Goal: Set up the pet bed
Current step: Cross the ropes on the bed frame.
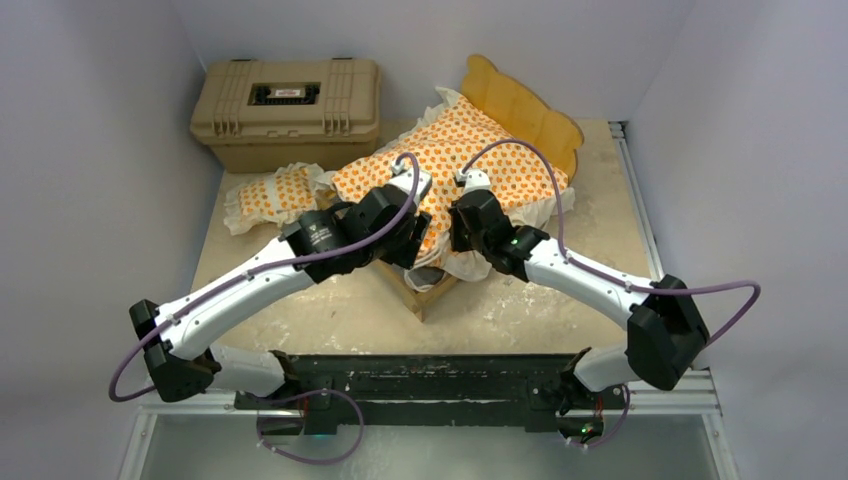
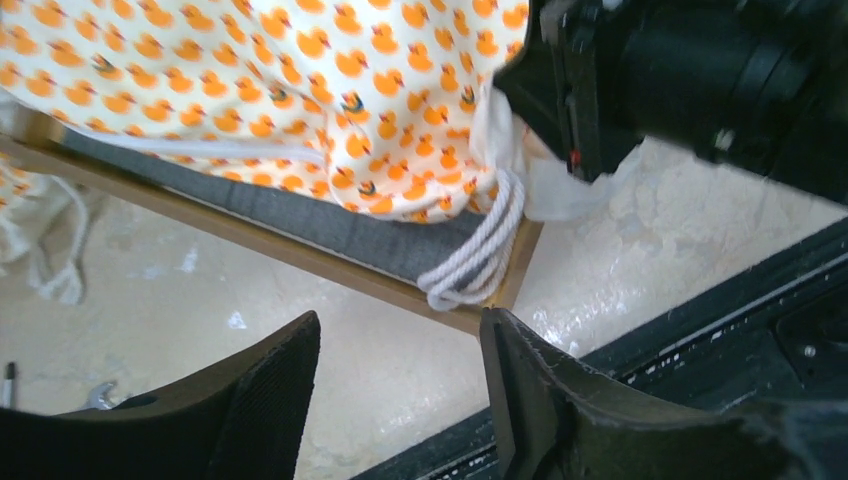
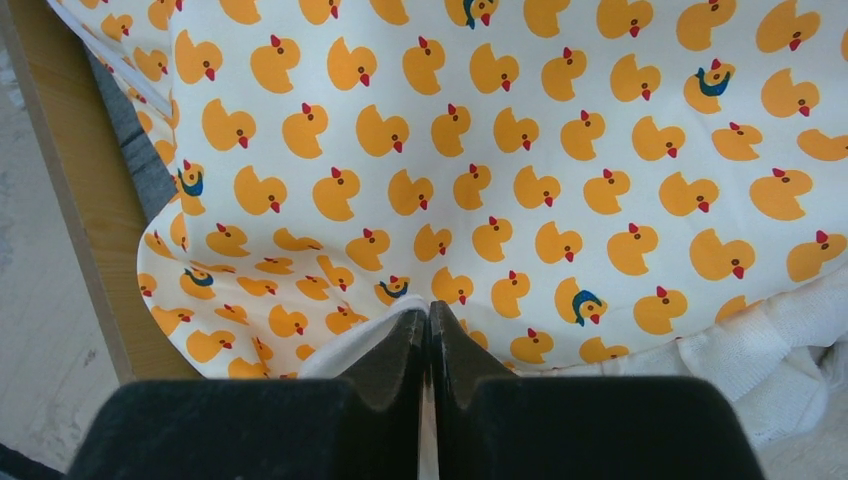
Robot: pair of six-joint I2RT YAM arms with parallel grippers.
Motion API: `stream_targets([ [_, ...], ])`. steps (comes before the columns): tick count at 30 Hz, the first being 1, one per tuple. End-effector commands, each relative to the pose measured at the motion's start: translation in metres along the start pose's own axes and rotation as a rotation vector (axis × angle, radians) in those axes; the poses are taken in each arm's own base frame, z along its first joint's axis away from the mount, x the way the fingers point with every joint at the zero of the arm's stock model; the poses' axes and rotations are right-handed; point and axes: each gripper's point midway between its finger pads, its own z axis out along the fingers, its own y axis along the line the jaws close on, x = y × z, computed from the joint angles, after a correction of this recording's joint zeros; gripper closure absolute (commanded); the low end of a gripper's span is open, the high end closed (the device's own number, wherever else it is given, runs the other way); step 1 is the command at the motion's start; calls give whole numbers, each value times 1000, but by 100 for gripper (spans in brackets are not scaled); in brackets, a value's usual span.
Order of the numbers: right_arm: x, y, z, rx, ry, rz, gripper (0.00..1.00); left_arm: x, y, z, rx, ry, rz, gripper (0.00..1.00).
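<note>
The pet bed's light-wood frame (image 1: 525, 110) stands at an angle mid-table, its scalloped headboard at the back. The duck-print mattress cushion (image 1: 470, 150) lies on it, with its white ruffle spilling over the near corner. The matching pillow (image 1: 275, 195) lies on the table left of the bed. My left gripper (image 2: 400, 320) is open with nothing between its fingers, just off the frame's near corner (image 2: 510, 290). My right gripper (image 3: 429, 308) is shut on the cushion's (image 3: 500, 150) near edge, with white fabric showing between the jaws.
A tan plastic hard case (image 1: 288, 105) stands at the back left, close to the pillow. A black rail (image 1: 420, 365) runs along the table's near edge. Walls close in on the left, right and back. The two wrists sit close together over the bed's near corner.
</note>
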Motion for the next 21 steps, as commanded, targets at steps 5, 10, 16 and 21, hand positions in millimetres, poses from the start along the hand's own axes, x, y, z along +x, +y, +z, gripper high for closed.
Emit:
stream_targets([
  [5, -18, -5, -6, 19, -45, -13, 90, 43, -21, 35, 147, -17, -41, 26],
  [10, -17, -4, -7, 6, -44, -11, 88, 54, -28, 53, 228, -49, -23, 20],
  [16, -20, -3, -12, -5, -57, -2, 86, 68, -18, 85, 196, -43, -64, 29],
  [21, -23, -4, -15, -4, -66, -2, 77, 70, -25, 90, 231, -13, -59, 74],
])
